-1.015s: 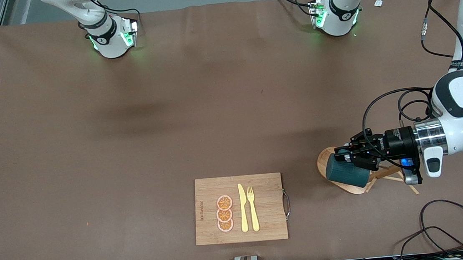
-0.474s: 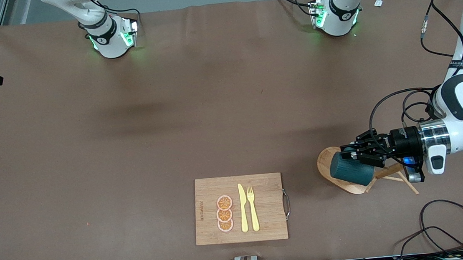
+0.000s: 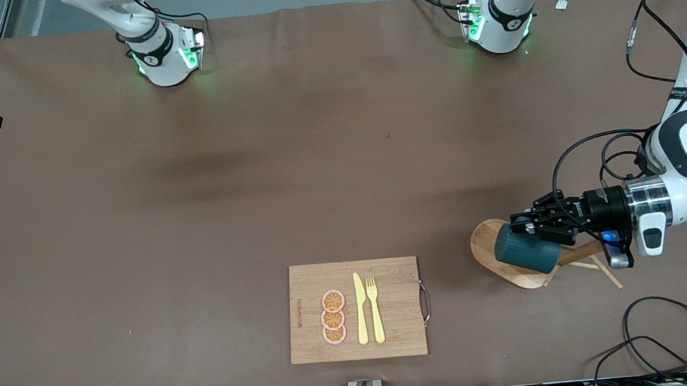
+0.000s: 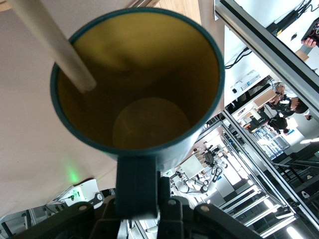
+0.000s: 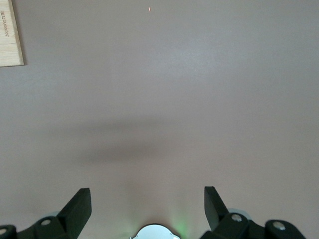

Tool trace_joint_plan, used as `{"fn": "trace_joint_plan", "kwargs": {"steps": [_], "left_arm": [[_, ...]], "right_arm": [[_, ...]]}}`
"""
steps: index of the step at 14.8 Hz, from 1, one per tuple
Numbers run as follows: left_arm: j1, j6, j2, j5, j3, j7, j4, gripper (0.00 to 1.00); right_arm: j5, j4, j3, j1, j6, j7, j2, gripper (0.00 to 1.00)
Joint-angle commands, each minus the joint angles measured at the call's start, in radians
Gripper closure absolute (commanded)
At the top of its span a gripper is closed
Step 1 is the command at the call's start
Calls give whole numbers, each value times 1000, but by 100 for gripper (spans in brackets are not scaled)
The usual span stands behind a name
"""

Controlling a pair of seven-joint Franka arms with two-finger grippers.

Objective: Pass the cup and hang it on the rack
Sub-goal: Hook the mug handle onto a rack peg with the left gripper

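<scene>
The dark teal cup (image 3: 526,253) lies on its side in the air over the light wooden rack (image 3: 486,243), which stands near the left arm's end of the table. My left gripper (image 3: 523,225) is shut on the cup's handle. In the left wrist view the cup's yellow-ochre inside (image 4: 139,79) faces the camera, its handle (image 4: 137,184) is clamped in the left gripper (image 4: 142,196), and a rack peg (image 4: 55,45) reaches across the cup's rim. My right gripper (image 5: 147,196) is open and empty above bare table; its black fingers show at the left edge of the front view.
A bamboo cutting board (image 3: 391,307) with a yellow knife (image 3: 360,308), a fork (image 3: 375,308) and orange slices (image 3: 333,317) lies near the front edge; its corner shows in the right wrist view (image 5: 10,35). Cables (image 3: 673,338) lie by the rack.
My left gripper has carried the cup a little toward the left arm's end of the table, over the rack. The right arm has not moved.
</scene>
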Motion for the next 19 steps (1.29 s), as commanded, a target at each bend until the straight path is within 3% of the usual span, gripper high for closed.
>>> {"fn": "trace_joint_plan", "kwargs": {"steps": [1, 13, 19], "left_arm": [[45, -32, -8, -23, -17, 30, -13, 100], [101, -97, -5, -23, -14, 88, -13, 98], [104, -97, 16, -23, 1, 121, -13, 84]], "right_arm": [[15, 8, 8, -14, 2, 4, 2, 0], [15, -1, 8, -16, -9, 4, 2, 0], [15, -4, 8, -16, -10, 4, 2, 0]]}}
